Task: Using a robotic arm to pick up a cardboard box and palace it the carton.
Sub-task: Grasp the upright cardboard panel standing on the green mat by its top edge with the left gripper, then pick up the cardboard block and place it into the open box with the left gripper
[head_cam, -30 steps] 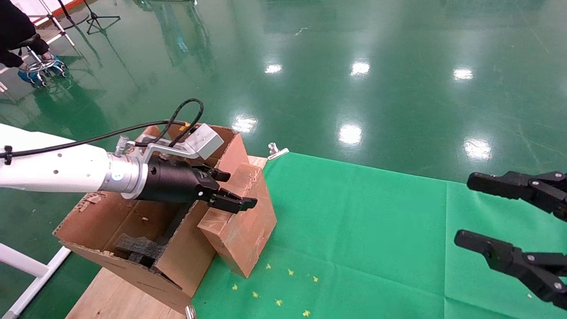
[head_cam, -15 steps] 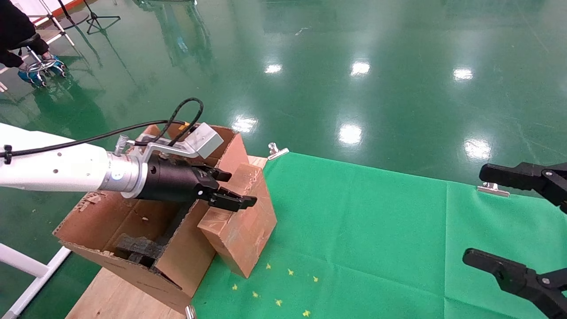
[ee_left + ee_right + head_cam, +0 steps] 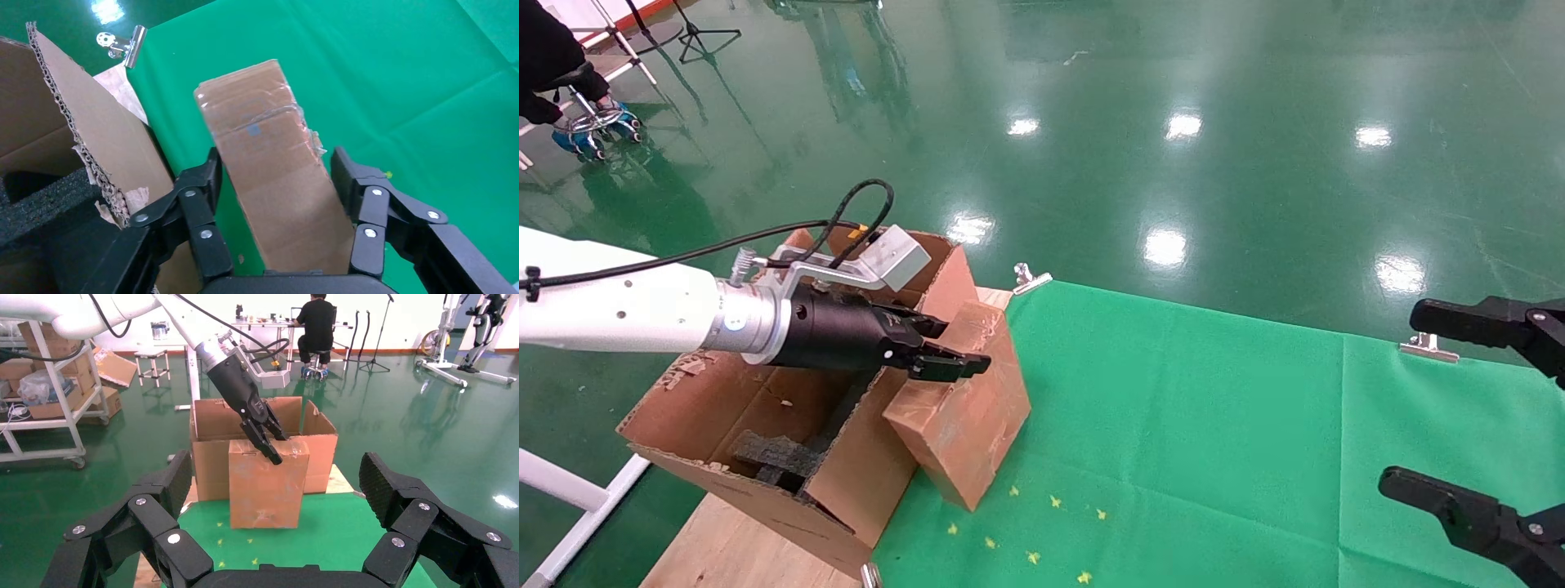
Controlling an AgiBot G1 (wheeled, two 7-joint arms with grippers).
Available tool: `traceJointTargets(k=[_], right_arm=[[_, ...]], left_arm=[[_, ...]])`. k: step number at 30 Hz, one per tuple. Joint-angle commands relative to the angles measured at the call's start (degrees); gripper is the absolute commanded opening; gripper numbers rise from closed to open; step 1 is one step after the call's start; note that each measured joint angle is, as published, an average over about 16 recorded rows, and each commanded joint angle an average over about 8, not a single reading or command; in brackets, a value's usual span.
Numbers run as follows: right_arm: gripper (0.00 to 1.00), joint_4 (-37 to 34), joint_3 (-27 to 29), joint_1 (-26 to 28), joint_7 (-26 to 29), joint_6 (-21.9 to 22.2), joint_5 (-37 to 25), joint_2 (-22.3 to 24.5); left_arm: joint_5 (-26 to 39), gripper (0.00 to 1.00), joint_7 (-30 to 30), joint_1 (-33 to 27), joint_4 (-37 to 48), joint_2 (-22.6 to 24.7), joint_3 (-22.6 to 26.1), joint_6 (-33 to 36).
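The left gripper is closing its jaws in around the top of the box, which is standing on the green cloth right beside the carton. Grab looks imminent. The right gripper is parking wide open.

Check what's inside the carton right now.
The carton holds dark grey foam pieces; the floor beneath them is hidden. The cardboard box stands outside, straddled by the left claw.

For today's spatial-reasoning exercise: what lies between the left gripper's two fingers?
The cardboard box stands between the fingers of the left gripper. The left wrist view shows it, with a gap visible on each side.
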Motion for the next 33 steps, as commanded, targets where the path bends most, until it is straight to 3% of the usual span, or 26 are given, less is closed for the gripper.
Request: traceJointTargets(k=[1,10,17,25,33], right_arm=[[1.0,0.0,0.0,0.0,0.0,0.0,0.0,0.0],[1.0,0.0,0.0,0.0,0.0,0.0,0.0,0.0],[1.0,0.0,0.0,0.0,0.0,0.0,0.0,0.0],[1.0,0.0,0.0,0.0,0.0,0.0,0.0,0.0],[1.0,0.0,0.0,0.0,0.0,0.0,0.0,0.0]], left_arm=[[0.0,0.0,-0.1,0.0,0.0,0.0,0.0,0.0],[-0.8,0.0,3.1,-3.3,0.0,-0.1,-1.4,0.1],[-1.4,0.0,8.2,-12.5,2.1,-0.9,-5.3,-0.7],[4.2,0.0,15.7,-22.9,8.5,-3.1,-6.9,-0.6],[5.3,0.0,17.0,-21.8,17.5,-7.1,-6.8,0.3]])
